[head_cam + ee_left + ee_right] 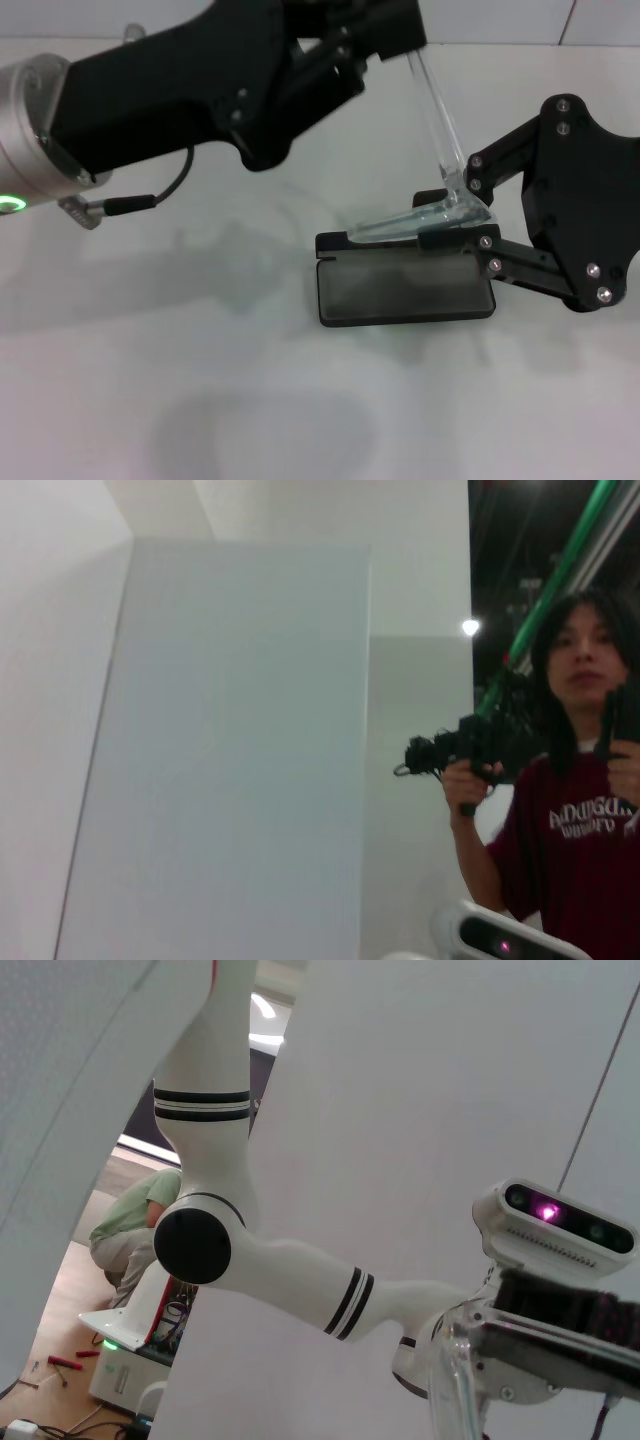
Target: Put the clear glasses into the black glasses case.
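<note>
The black glasses case (405,292) lies open on the table, grey lining up, with its lid (333,244) at the far side. The clear glasses (420,220) hang high above the case's far edge, lens low and one clear arm (438,110) slanting steeply upward. My left gripper (395,42) is shut on the top end of that arm. My right gripper (460,212) reaches in from the right and is shut on the glasses at the hinge corner. The right wrist view shows the clear arm (458,1390) rising to the left gripper (560,1332).
The white table (180,380) spreads around the case. A cable (150,200) hangs from the left wrist. In the left wrist view a person (575,780) stands holding hand controllers beyond the table. White panels stand behind.
</note>
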`<control>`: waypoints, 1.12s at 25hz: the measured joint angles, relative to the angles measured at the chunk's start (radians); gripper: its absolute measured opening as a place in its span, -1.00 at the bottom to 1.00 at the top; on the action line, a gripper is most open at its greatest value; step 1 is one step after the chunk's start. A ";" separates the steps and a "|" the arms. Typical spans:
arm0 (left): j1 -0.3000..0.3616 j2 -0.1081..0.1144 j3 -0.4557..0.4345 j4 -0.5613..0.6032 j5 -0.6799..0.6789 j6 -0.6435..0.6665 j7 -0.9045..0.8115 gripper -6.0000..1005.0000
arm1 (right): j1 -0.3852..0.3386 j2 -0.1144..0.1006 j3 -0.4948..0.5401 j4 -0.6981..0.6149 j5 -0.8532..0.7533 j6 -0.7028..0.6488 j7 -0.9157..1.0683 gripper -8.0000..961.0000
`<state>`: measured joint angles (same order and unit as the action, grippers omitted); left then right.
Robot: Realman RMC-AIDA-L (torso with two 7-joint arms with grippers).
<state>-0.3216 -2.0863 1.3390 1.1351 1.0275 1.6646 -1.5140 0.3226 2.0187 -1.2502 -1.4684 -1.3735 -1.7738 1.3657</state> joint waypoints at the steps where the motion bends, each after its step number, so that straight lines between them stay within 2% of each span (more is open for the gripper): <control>1: -0.003 0.000 0.002 -0.001 0.008 0.001 0.000 -0.82 | 0.003 0.000 0.001 0.007 0.000 0.000 0.000 -0.74; 10: -0.014 -0.001 0.007 -0.004 0.049 0.015 -0.007 -0.82 | 0.018 -0.002 0.005 0.043 0.000 -0.001 0.003 -0.74; 20: -0.008 -0.001 -0.020 -0.012 0.011 0.046 -0.001 -0.82 | 0.026 -0.002 0.001 0.087 -0.005 -0.009 0.006 -0.74; 28: -0.047 -0.001 0.021 -0.039 0.045 0.052 -0.006 -0.82 | 0.053 0.000 -0.002 0.119 -0.006 -0.008 0.000 -0.74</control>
<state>-0.3684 -2.0873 1.3604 1.0962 1.0722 1.7170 -1.5200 0.3754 2.0190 -1.2521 -1.3499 -1.3791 -1.7820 1.3658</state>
